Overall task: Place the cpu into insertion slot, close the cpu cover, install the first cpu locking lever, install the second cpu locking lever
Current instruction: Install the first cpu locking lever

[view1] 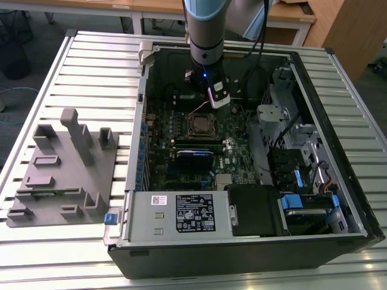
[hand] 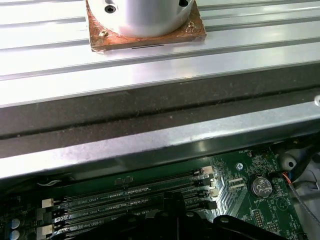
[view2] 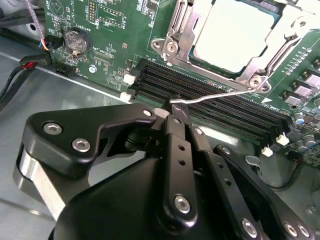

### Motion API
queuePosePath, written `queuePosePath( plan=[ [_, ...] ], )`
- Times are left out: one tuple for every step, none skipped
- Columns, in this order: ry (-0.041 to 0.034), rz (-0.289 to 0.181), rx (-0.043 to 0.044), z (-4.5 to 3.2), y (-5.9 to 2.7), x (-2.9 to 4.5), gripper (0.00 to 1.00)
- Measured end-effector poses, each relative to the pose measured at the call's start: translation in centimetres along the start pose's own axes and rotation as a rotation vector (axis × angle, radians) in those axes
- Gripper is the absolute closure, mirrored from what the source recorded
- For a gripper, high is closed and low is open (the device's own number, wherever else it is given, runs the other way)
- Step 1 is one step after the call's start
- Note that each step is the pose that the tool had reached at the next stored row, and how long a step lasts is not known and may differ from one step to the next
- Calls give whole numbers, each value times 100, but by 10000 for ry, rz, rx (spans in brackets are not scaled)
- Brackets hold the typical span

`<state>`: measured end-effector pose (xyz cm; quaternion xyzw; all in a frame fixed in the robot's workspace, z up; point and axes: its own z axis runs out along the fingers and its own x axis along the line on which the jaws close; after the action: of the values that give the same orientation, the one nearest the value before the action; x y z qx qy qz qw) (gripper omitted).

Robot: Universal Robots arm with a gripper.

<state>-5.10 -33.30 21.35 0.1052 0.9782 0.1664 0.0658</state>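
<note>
Reaching straight down from the top of the exterior view, the arm (view1: 205,36) is standing nearly upright inside the open computer case (view1: 242,254), which is lying on the slatted metal bench (view1: 91,66). Its wrist is hanging just above the far edge of the insertion slot (view1: 201,125) on the green circuit board (view1: 181,145), and a grey moulded fixture (view1: 66,169) is resting on the bench towards the exterior view's left, right beside the case. In the second wrist view the black jaws are showing drawn together, their tip pointing at the board. The bent end of a thin locking lever (view2: 215,97) is sitting right at that tip; I cannot tell whether it is being pinched. The lever is stretching from the socket's corner out across the long black memory slots (view2: 165,87). The cpu (view2: 235,35) is lying in the slot, its pale top showing through the window of the cpu cover (view2: 172,32), which is lying flat over it. A coin battery (view2: 76,41) is sitting on the board well to one side. In the first wrist view the camera is looking over the case's grey wall (hand: 150,145) onto the bench, where a silver cylinder (hand: 145,12) is standing on a copper-coloured plate (hand: 192,32).
</note>
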Motion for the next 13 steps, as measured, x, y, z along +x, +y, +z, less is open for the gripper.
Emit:
queuePosePath(
  plan=[
    [0,0,0,0,0,0,89],
    [1,0,0,0,0,0,89],
    [0,0,0,0,0,0,89],
    [1,0,0,-1,0,0,89],
    [-1,4,1,-1,0,2,89],
    [-4,13,2,-2,0,4,89],
    [-5,16,5,-2,0,6,89],
    [-8,13,18,-1,2,6,89],
    [-12,10,39,-2,2,6,89],
    [-15,7,59,-6,3,6,89],
    [-17,5,74,-16,6,5,89],
    [-18,4,72,-32,12,3,89],
    [-18,4,71,-56,22,1,89]
  ],
)
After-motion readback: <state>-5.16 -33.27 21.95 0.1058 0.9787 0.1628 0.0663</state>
